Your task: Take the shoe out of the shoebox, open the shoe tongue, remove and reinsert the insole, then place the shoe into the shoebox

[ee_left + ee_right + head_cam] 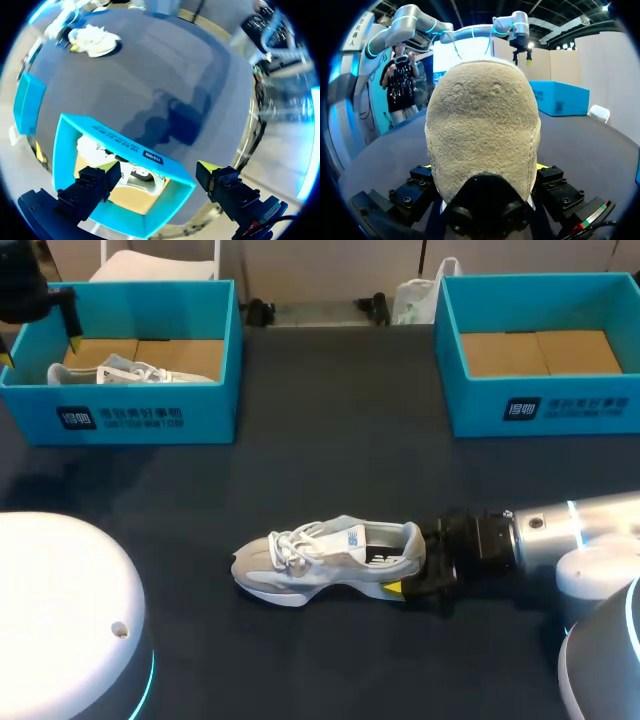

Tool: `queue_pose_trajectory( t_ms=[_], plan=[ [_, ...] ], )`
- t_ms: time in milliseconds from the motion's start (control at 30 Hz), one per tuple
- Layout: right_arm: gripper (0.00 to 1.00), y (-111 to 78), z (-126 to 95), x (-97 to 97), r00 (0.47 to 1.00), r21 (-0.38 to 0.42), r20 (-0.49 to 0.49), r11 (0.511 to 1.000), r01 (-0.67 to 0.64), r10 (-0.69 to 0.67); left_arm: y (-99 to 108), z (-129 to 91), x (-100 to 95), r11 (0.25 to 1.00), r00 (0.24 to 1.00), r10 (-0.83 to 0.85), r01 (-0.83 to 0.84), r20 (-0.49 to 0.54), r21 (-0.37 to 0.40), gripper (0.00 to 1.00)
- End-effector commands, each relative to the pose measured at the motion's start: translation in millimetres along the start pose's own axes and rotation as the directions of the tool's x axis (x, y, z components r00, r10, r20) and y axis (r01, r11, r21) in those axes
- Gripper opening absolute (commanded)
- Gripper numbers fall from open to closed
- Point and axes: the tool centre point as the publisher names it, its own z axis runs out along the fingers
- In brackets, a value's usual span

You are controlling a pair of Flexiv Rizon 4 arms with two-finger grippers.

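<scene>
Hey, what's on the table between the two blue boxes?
Nothing. In the head view the table between the left box and the right box is bare; the loose shoe lies nearer the robot, not between them.

Front wall of the left shoebox (205, 405): dark logo patch and dark lettering, too small to read. The right shoebox (480, 410) bears the same marking. Blue side tag on the shoe (300, 568): illegible.

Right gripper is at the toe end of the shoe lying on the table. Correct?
Not quite. The right gripper is at the heel end of the shoe, not the toe. The head view shows the toe pointing away from it. The rest stands: the shoe lies on the table.
</scene>
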Motion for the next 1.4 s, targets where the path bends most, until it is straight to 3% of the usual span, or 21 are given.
queue_pose_trajectory(
  t_ms=[33, 200, 233, 333, 433, 533, 1000, 1067, 1233, 1300, 1367, 1400],
  plan=[
    [0.00, 0.3, 2.6, 0.0, 1.000, 0.007, 0.000, 1.000, -0.001, 0.001, -17.7, -1.1, 3.6, 0.966, 0.969, -0.244, 0.246, 0.031, -0.082, 1.00],
    [0.00, 0.3, 2.6, 0.0, 1.000, 0.007, 0.000, 1.000, -0.001, 0.001, -17.7, -1.1, 3.6, 0.966, 0.969, -0.244, 0.246, 0.031, -0.082, 1.00],
    [0.00, 0.3, 2.6, 0.0, 1.000, 0.007, 0.000, 1.000, -0.001, 0.001, -20.0, -3.2, 1.9, 0.960, 0.961, -0.274, 0.275, 0.028, -0.045, 1.00],
    [0.00, 0.3, 2.6, 0.0, 1.000, 0.007, 0.000, 1.000, -0.001, 0.001, -43.8, -6.0, -2.4, 0.905, 0.907, -0.421, 0.421, 0.008, -0.064, 1.00],
    [0.00, 0.3, 2.6, 0.0, 1.000, 0.007, 0.000, 1.000, -0.001, 0.001, -77.4, -6.6, -5.3, 0.790, 0.795, -0.606, 0.603, 0.003, -0.112, 1.00],
    [0.00, 0.3, 2.6, 0.0, 1.000, 0.007, 0.000, 1.000, -0.001, 0.001, -100.3, -10.4, -15.4, 0.578, 0.570, -0.816, 0.810, -0.099, -0.102, 1.00],
    [0.00, 0.3, 2.6, 0.0, 1.000, 0.007, 0.000, 1.000, -0.001, 0.001, -100.3, -10.4, -15.4, 0.578, 0.570, -0.816, 0.810, -0.099, -0.102, 1.00],
    [0.00, 0.3, 2.6, 0.0, 1.000, 0.007, 0.000, 1.000, -0.001, 0.001, -105.5, -6.8, -18.9, 0.535, 0.523, -0.843, 0.840, -0.122, -0.096, 1.00],
    [0.00, 0.3, 2.6, 0.0, 1.000, 0.007, 0.000, 1.000, -0.001, 0.001, -152.9, 2.4, -26.6, 0.299, 0.295, -0.953, 0.953, -0.061, -0.051, 1.00],
    [0.00, 0.3, 2.6, 0.0, 1.000, 0.007, 0.000, 1.000, -0.001, 0.001, -168.4, 1.0, -33.4, 0.186, 0.183, -0.979, 0.982, -0.087, -0.021, 1.00],
    [0.00, 0.3, 2.6, 0.0, 1.000, 0.007, 0.000, 1.000, -0.001, 0.001, -181.4, 1.8, -43.2, 0.082, 0.077, -0.988, 0.996, -0.134, -0.035, 1.00],
    [0.00, 0.3, 2.6, 0.0, 1.000, 0.007, 0.000, 1.000, -0.001, 0.001, -186.8, 3.9, -47.4, 0.052, 0.048, -0.995, 0.997, -0.084, -0.050, 1.00]
  ],
)
